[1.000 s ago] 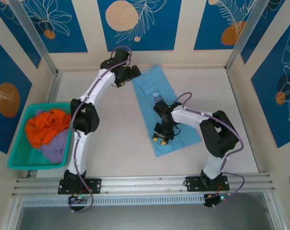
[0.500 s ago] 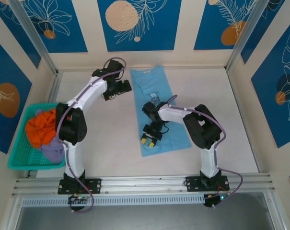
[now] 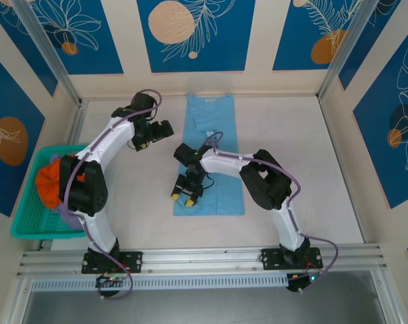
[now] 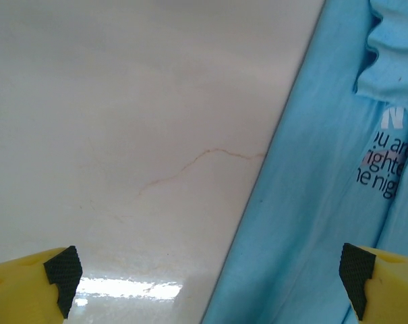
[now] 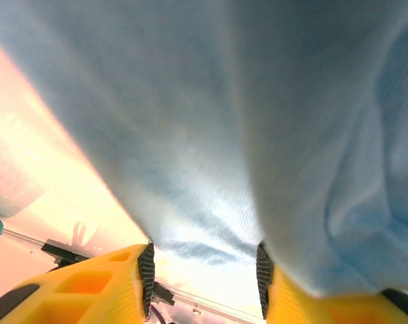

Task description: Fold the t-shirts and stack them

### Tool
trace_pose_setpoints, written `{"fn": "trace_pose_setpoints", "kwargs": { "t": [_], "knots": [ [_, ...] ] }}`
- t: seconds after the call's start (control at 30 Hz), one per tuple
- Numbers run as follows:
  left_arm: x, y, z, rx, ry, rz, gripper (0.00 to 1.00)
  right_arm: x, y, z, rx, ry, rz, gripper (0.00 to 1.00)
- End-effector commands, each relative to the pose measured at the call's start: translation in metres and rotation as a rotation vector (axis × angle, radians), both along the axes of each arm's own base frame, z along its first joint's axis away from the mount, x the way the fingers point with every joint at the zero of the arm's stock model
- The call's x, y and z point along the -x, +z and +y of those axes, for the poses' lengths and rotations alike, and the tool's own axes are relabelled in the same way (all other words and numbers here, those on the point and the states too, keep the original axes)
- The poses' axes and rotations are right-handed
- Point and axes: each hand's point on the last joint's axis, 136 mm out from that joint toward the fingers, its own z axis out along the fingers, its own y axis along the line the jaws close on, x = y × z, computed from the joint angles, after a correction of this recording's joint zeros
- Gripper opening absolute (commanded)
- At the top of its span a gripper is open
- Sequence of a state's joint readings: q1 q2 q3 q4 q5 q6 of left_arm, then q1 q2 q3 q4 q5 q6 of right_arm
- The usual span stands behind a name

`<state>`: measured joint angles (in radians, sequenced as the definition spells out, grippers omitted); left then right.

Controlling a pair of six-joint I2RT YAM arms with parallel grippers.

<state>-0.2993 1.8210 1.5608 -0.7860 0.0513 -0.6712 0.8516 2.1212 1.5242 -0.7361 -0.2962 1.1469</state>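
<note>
A light sky-blue t-shirt (image 3: pixel 212 145) lies flat on the table as a long narrow strip, collar at the far end. Its chest lettering (image 4: pixel 382 165) shows in the left wrist view. My right gripper (image 3: pixel 185 196) sits low over the shirt's near left corner. In the right wrist view its jaws (image 5: pixel 204 270) stand apart, with blue cloth (image 5: pixel 210 135) draped just above the pads and over the right finger, not pinched. My left gripper (image 3: pixel 160 131) hovers open left of the shirt's upper part. Its yellow fingers (image 4: pixel 28 283) spread wide over bare table and the shirt's edge (image 4: pixel 278 223).
A teal mesh basket (image 3: pixel 35 231) stands at the left edge with crumpled orange cloth (image 3: pixel 47 185) and lavender cloth (image 3: pixel 67 217) in it, partly behind my left arm. Metal frame posts (image 3: pixel 52 57) and patterned walls enclose the table.
The shirt has swung from a diagonal lie to straight front-to-back. My right gripper dragged its near end leftward and its jaws have widened. My left gripper drew away from the collar, down and left.
</note>
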Motion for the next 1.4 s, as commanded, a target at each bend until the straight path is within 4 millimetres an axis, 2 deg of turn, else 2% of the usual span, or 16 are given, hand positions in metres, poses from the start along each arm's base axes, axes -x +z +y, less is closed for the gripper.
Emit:
{"fn": "trace_pose_setpoints", "kwargs": {
  "t": [0.0, 0.1, 0.17, 0.23, 0.33, 0.43, 0.53, 0.67, 0.77, 0.87, 1.03, 1.37],
  "knots": [
    [0.018, 0.015, -0.007, 0.050, -0.062, -0.014, 1.00, -0.009, 0.059, -0.001, -0.084, 0.059, -0.184, 0.53],
    [0.042, 0.011, -0.012, 0.087, -0.105, 0.026, 0.97, -0.019, 0.109, -0.021, -0.150, 0.089, -0.368, 0.58],
    [0.063, 0.005, -0.018, 0.141, -0.142, 0.074, 0.92, -0.023, 0.120, -0.054, -0.142, 0.036, -0.409, 0.58],
    [0.090, -0.004, -0.029, 0.194, -0.199, 0.126, 0.87, -0.021, 0.116, -0.100, -0.122, -0.062, -0.381, 0.58],
    [0.131, -0.026, -0.040, 0.257, -0.254, 0.235, 0.79, -0.007, 0.093, -0.161, -0.087, -0.180, -0.315, 0.58],
    [0.172, -0.049, -0.054, 0.322, -0.293, 0.368, 0.68, 0.013, 0.067, -0.198, -0.093, -0.256, -0.210, 0.55],
    [0.197, -0.065, -0.068, 0.380, -0.301, 0.409, 0.63, 0.030, 0.043, -0.219, -0.045, -0.281, -0.138, 0.52],
    [0.216, -0.083, -0.072, 0.406, -0.273, 0.466, 0.53, 0.040, 0.024, -0.230, -0.018, -0.307, -0.093, 0.49],
    [0.223, -0.094, -0.070, 0.396, -0.270, 0.489, 0.51, 0.043, 0.010, -0.239, 0.007, -0.350, -0.076, 0.48],
    [0.231, -0.102, -0.067, 0.388, -0.267, 0.522, 0.50, 0.043, -0.001, -0.237, -0.009, -0.353, -0.057, 0.46],
    [0.230, -0.113, -0.071, 0.406, -0.268, 0.538, 0.49, 0.038, -0.011, -0.233, -0.037, -0.341, -0.057, 0.44],
    [0.226, -0.138, -0.072, 0.387, -0.267, 0.557, 0.35, 0.032, -0.017, -0.228, -0.061, -0.324, -0.069, 0.35]
  ]
}}
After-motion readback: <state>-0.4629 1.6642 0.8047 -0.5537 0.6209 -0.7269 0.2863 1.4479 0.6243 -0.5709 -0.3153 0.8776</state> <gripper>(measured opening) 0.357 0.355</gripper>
